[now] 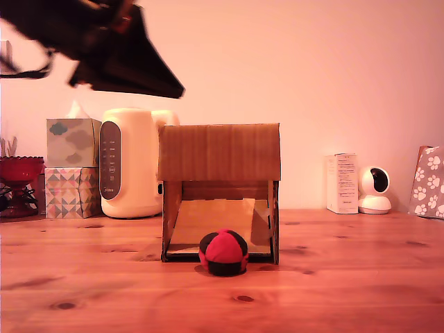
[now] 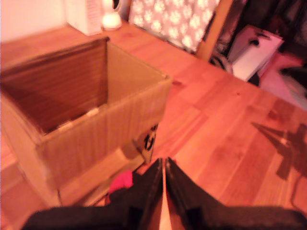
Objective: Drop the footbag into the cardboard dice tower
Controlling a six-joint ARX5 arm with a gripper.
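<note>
- The footbag (image 1: 223, 253) lies on the wooden tabletop (image 1: 347, 277), nearest the front edge, touching the foot of the cardboard dice tower (image 1: 219, 152) at its lower opening.
- Inside that opening a sloped ramp (image 1: 215, 222) shows.
- The gripper (image 2: 164, 165) hangs above the tower near the exterior view's upper left corner, its fingers pressed together and holding nothing.
- Along the far edge stand tissue boxes (image 1: 71, 166), a cream appliance (image 1: 132, 163), a white carton (image 1: 342, 183) and a small camera (image 1: 375, 189).
</note>
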